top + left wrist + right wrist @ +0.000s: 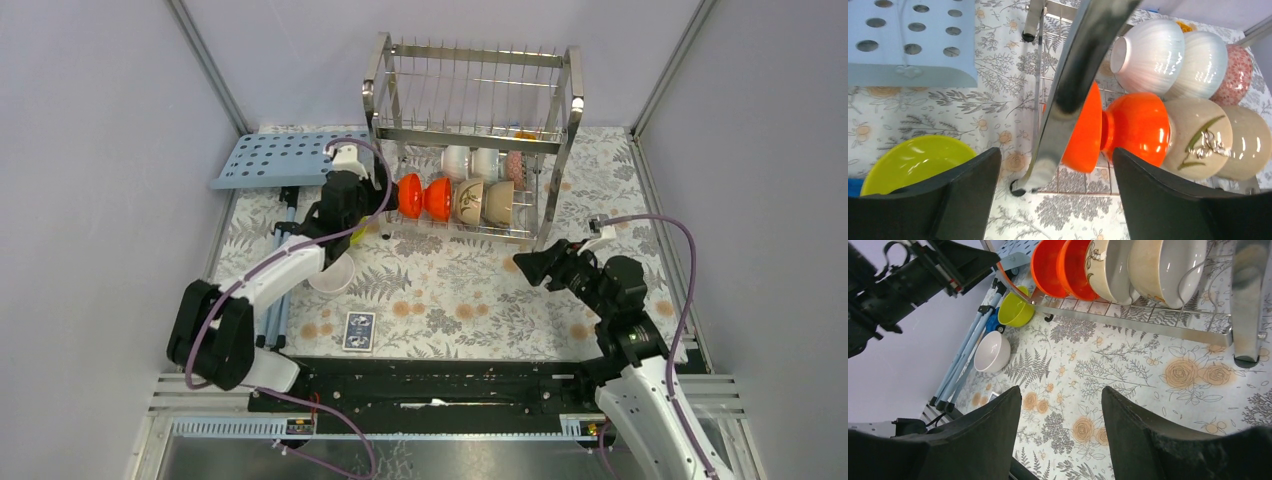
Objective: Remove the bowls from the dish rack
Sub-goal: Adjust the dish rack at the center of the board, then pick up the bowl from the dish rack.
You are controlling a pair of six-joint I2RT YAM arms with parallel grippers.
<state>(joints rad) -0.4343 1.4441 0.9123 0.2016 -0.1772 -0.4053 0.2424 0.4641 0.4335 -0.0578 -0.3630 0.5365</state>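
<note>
While my left gripper [1054, 167] and right gripper [1060, 395] gape empty, seven bowls [468, 200] sit racked.
Two more toward the table's [470, 300] left edge; one lime-green half-hidden.

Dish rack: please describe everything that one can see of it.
The rack is shiny steel wire with tubular posts, two tiers, upright on the floral cloth at the far side. No dishes show in the upper tier. The lower tier holds, on edge, two orange bowls and two beige in front, two white and one red-patterned behind. The open left gripper is at its front left post.
</note>
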